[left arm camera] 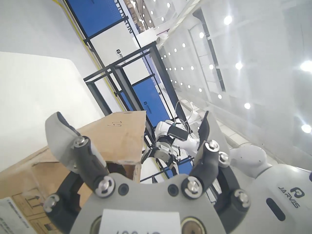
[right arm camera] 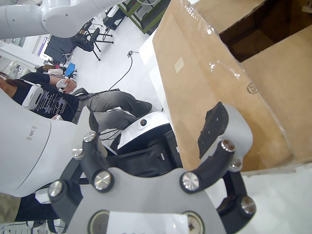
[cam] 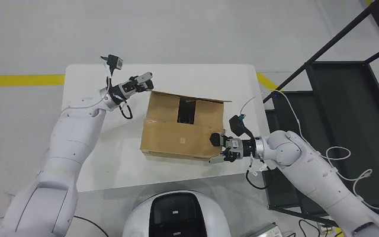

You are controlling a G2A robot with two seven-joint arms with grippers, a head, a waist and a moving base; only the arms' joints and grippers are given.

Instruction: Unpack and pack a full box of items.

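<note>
The left pincer (cam: 146,77) is released, fingers spread, just beside the 11 o'clock corner of the cardboard box (cam: 177,130). The right pincer (cam: 215,149), also released, sits at the box's 4 o'clock corner, a cardboard edge between its fingers (right arm camera: 212,127). The box stands mid-desk (cam: 100,160), its top partly open.

Robotics lab hall: white bench (cam: 124,160), yellow floor line (cam: 23,79), blue partitions (left arm camera: 97,8), ceiling spotlights (left arm camera: 228,20), office chair (right arm camera: 91,40), black rack (cam: 343,95).
</note>
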